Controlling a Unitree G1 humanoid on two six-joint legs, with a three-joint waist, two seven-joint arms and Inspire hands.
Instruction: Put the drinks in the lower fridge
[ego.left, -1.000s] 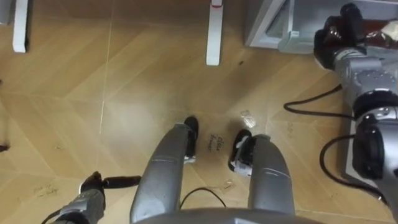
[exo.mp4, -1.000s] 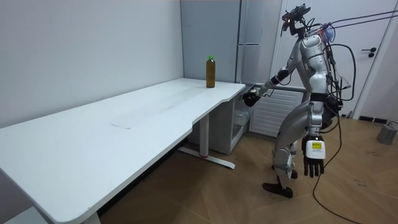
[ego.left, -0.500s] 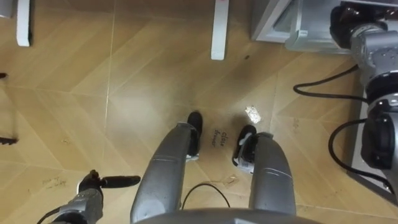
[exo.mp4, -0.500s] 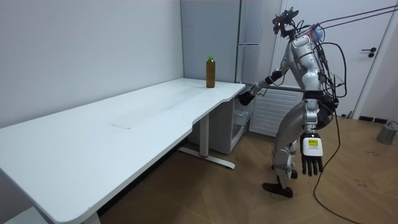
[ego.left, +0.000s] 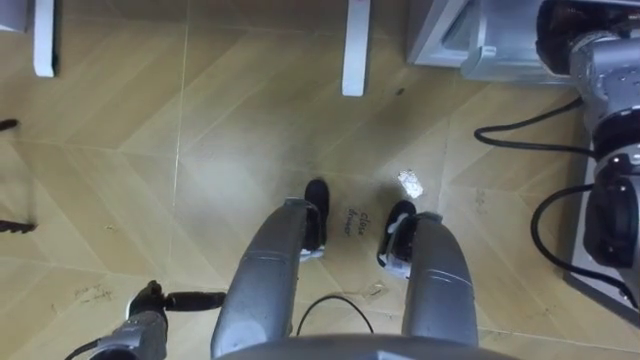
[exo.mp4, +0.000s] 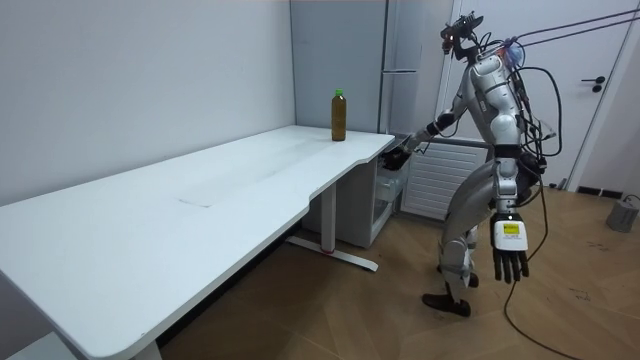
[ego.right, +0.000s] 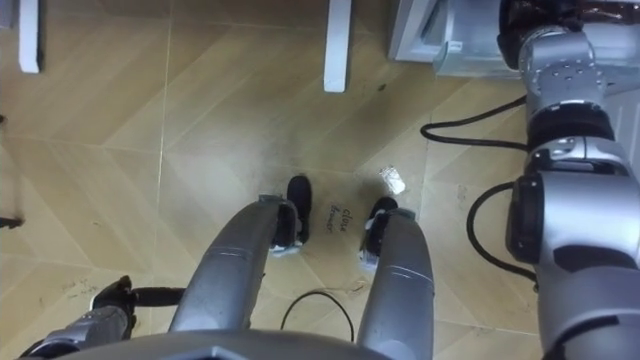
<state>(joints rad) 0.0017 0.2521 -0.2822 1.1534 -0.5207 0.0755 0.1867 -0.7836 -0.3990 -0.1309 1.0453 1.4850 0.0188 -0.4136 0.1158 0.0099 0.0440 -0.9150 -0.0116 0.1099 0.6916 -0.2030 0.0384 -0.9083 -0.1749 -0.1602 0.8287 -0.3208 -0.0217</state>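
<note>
One bottle (exo.mp4: 339, 116), probably tea, one table (exo.mp4: 150, 230)

A white desk (exo.mp4: 200, 190) stands on wood flooring (exo.mp4: 380, 320)

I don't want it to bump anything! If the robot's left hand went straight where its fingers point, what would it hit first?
Probably the wooden floor. The left hand hangs open, fingers pointing down at a slant, with nothing visible below them.

I see one drink bottle (exo.mp4: 339, 115), brown liquid, green cap, upright on the white table's (exo.mp4: 250, 175) far corner, upper middle of the room view, lower fridge (exo.mp4: 384, 203) just below and right of it
</note>
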